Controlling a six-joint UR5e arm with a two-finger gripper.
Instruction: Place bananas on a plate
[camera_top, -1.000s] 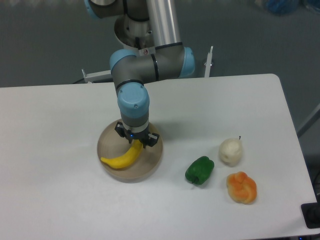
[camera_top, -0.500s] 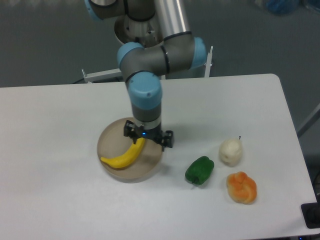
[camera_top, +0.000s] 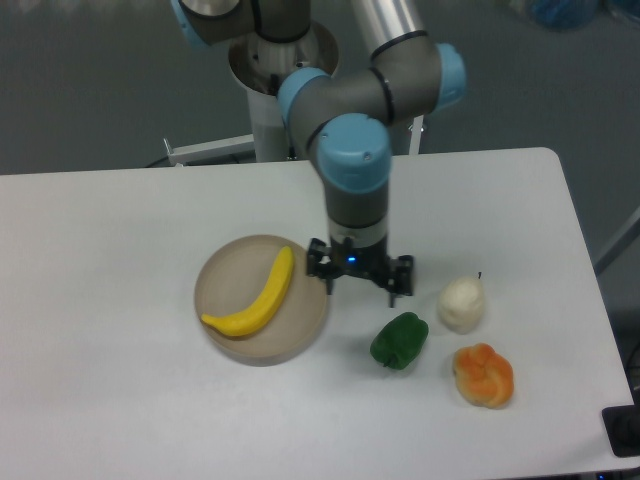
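A curved yellow banana (camera_top: 255, 299) lies on the round beige-grey plate (camera_top: 224, 278) at the middle left of the white table. My gripper (camera_top: 360, 281) hangs open and empty just right of the plate's rim, above bare table, clear of the banana. Its two dark fingers point down and stand wide apart.
A green pepper (camera_top: 400, 340) lies just below and right of the gripper. A white garlic-like bulb (camera_top: 462, 303) sits to its right, and a lumpy orange pepper (camera_top: 483, 374) lies near the front right. The arm's base column (camera_top: 275, 110) stands behind the table.
The gripper has let go of the banana, which now rests on the plate. The gripper has moved right, off the plate, with its fingers open.
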